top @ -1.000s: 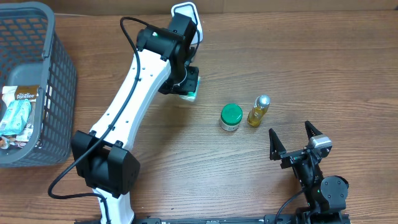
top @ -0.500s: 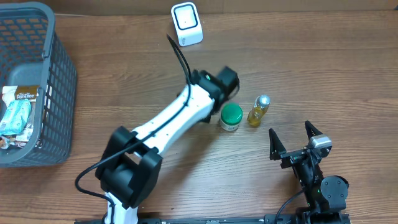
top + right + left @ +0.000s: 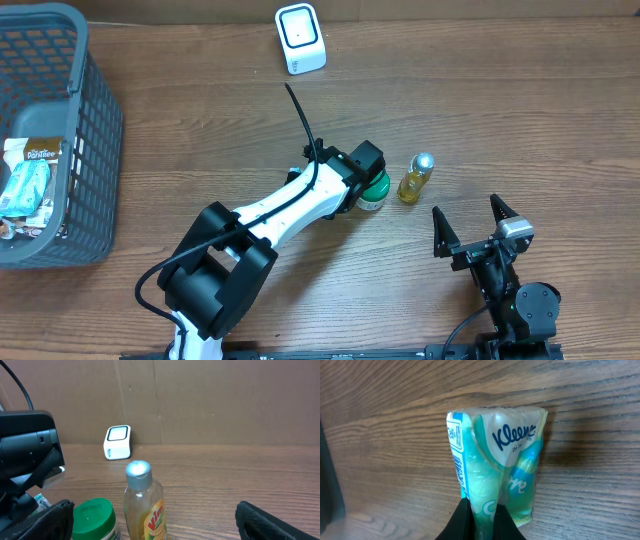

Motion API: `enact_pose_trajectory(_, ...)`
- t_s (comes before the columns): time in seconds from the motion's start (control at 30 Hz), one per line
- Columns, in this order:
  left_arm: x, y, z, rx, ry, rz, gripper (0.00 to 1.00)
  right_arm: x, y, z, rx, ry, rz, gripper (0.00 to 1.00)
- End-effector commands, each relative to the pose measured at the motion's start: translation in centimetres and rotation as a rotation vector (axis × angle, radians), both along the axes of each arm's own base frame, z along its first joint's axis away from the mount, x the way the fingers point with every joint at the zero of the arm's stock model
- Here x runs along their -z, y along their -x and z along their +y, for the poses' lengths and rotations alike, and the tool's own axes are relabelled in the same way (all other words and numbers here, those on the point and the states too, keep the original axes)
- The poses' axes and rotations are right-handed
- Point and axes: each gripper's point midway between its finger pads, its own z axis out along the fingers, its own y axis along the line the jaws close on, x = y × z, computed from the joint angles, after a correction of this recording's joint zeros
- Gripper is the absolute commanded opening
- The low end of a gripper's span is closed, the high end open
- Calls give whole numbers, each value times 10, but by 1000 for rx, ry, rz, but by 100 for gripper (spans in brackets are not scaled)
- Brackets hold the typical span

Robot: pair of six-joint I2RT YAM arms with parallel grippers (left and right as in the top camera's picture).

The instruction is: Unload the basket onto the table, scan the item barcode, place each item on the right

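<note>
The left gripper [image 3: 482, 510] is pinched tight on the lower end of a tissue pack [image 3: 500, 460], its two fingers nearly meeting on the crumpled blue and green wrapper. The pack points away from the wrist over bare table [image 3: 500, 100]; whether its far end touches the wood cannot be told. From overhead the pack is hidden under the left arm [image 3: 290, 205], whose wrist sits just beside the green-lidded jar [image 3: 376, 190], with the small bottle [image 3: 415, 178] next to that. The scanner [image 3: 300, 38] stands at the far edge of the table, well apart from the wrist, its white face up. The right gripper [image 3: 465, 205] rests near the front edge with its fingers spread wide and nothing between them. A basket [image 3: 100, 130] of packets sits at the left.

Judged from this, the step in hand is moving the held pack down among the items by the jar. A strip of small print runs along the pack's left edge, but it is too small to say if that is the barcode. If the scan is not yet done, a later move calls for lifting clear of the jar, carrying the pack to the scanner and turning its printed code toward the scanner's face, while the pinch holds the soft wrapper without letting it slip
</note>
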Motion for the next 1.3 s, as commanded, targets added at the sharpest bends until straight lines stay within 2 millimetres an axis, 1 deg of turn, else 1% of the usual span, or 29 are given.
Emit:
enact_pose_trajectory(0.0, -2, 0, -3, 92, -42, 8, 4, 3, -1, -2, 9, 0, 2, 100)
enact_pose_trajectory(0.2, -5, 1, -9, 162, -82, 6, 4, 3, -1, -2, 9, 0, 1, 100)
enact_pose_trajectory(0.37, -12, 1, -15, 202, -133, -40, 4, 3, -1, -2, 9, 0, 1, 100)
enact_pose_trajectory(0.57, -12, 7, -24, 247, -141, -37, 4, 3, -1, -2, 9, 0, 1, 100)
enact_pose_trajectory(0.67, -12, 8, -26, 252, -141, -36, 4, 3, -1, -2, 9, 0, 2, 100)
enact_pose_trajectory(0.87, -8, 14, -26, 266, -154, -26, 4, 3, -1, -2, 9, 0, 1, 100)
enact_pose_trajectory(0.97, -8, 13, -24, 269, -167, -38, 4, 3, -1, -2, 9, 0, 1, 100)
enact_pose_trajectory(1.1, 1, 19, -27, 265, -132, -11, 5, 3, -1, -2, 9, 0, 1, 100)
enact_pose_trajectory(1.13, 5, 23, -30, 261, -106, 9, 6, 3, -1, -2, 9, 0, 1, 100)
enact_pose_trajectory(1.27, 6, 23, -31, 260, -93, 14, 9, 3, -1, -2, 9, 0, 1, 100)
